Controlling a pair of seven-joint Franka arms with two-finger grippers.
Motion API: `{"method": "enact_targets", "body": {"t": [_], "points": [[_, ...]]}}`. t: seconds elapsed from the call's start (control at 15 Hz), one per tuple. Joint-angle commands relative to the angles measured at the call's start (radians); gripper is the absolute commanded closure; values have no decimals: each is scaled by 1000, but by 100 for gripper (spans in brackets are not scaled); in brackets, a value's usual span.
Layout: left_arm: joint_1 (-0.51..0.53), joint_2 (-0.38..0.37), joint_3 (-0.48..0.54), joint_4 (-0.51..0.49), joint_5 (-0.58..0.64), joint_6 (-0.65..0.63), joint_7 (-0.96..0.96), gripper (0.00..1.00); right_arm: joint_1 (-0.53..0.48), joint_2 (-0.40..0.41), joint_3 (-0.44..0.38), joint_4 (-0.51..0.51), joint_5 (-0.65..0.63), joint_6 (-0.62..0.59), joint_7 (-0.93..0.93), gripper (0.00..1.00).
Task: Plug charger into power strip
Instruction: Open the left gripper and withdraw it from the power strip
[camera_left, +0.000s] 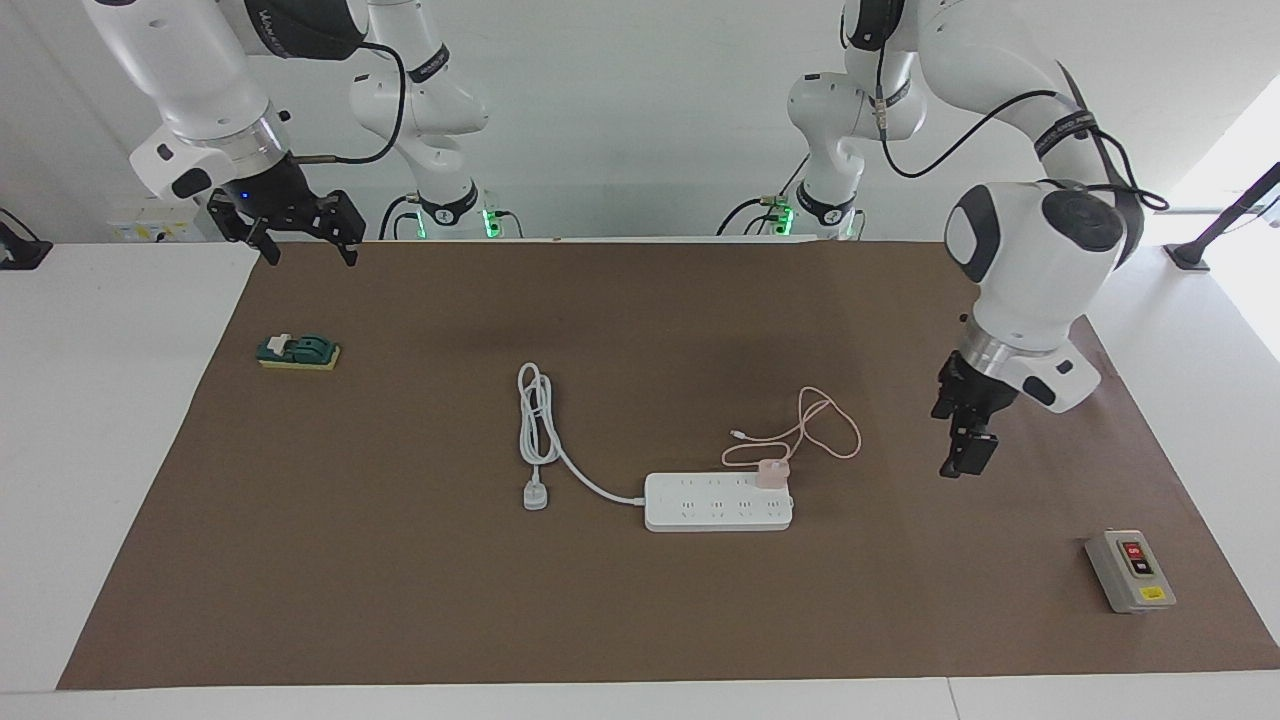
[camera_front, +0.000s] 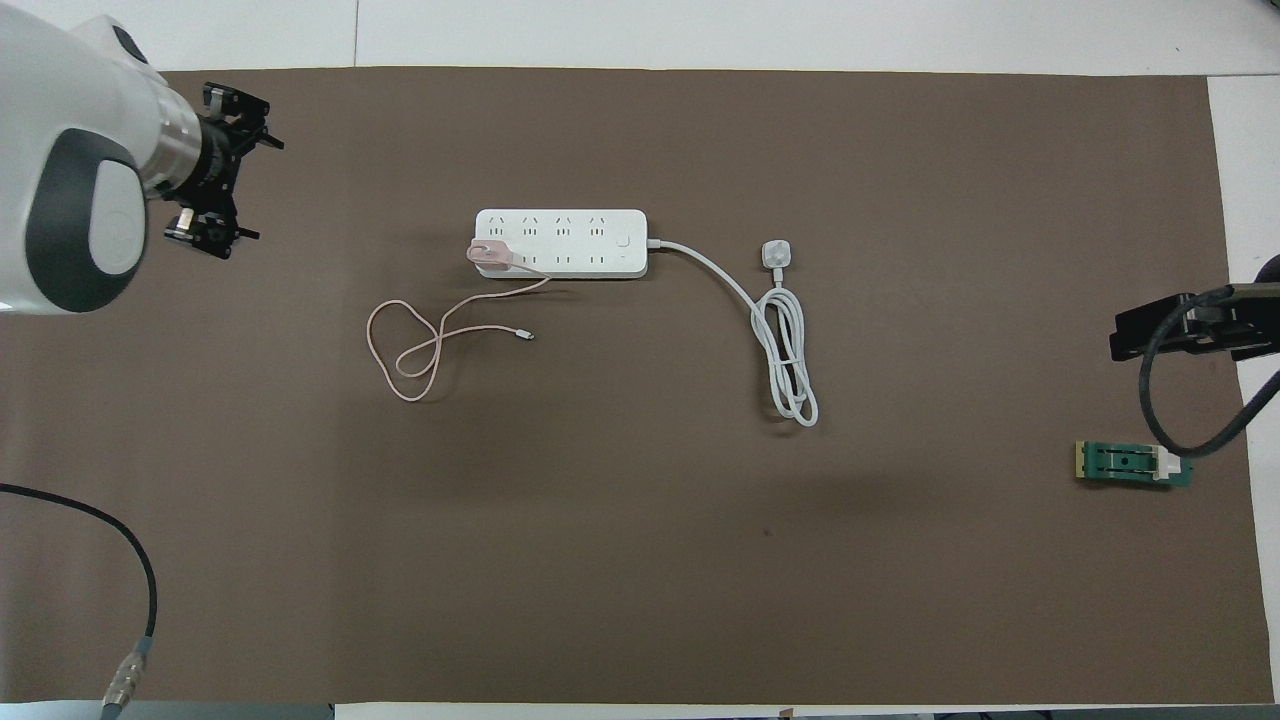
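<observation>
The white power strip (camera_left: 700, 510) (camera_front: 580, 225) lies flat in the middle of the brown mat. The small pink charger (camera_left: 772, 472) (camera_front: 490, 253) stands on the strip's row nearer the robots, at the end toward the left arm. Its thin pink cable (camera_left: 830, 430) (camera_front: 405, 350) loops on the mat, nearer the robots than the strip. My left gripper (camera_left: 965, 455) (camera_front: 235, 170) hangs open and empty above the mat, apart from the charger, toward the left arm's end. My right gripper (camera_left: 305, 250) waits open, raised over the mat's edge at the right arm's end.
The strip's thick white cord and three-pin plug (camera_left: 536, 497) (camera_front: 777, 253) lie coiled toward the right arm's end. A grey box with red and black buttons (camera_left: 1130, 570) sits at the left arm's end. A green and yellow block (camera_left: 298, 352) (camera_front: 1130, 465) lies under the right gripper's end.
</observation>
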Motion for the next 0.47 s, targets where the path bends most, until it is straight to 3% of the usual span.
{"method": "enact_targets", "body": {"t": [0.0, 0.4], "points": [[81, -53, -7, -15, 13, -60, 260, 0, -18, -25, 11, -28, 21, 12, -6, 0], [215, -139, -4, -14, 18, -169, 771, 0, -18, -25, 11, -28, 21, 12, -6, 0]]}}
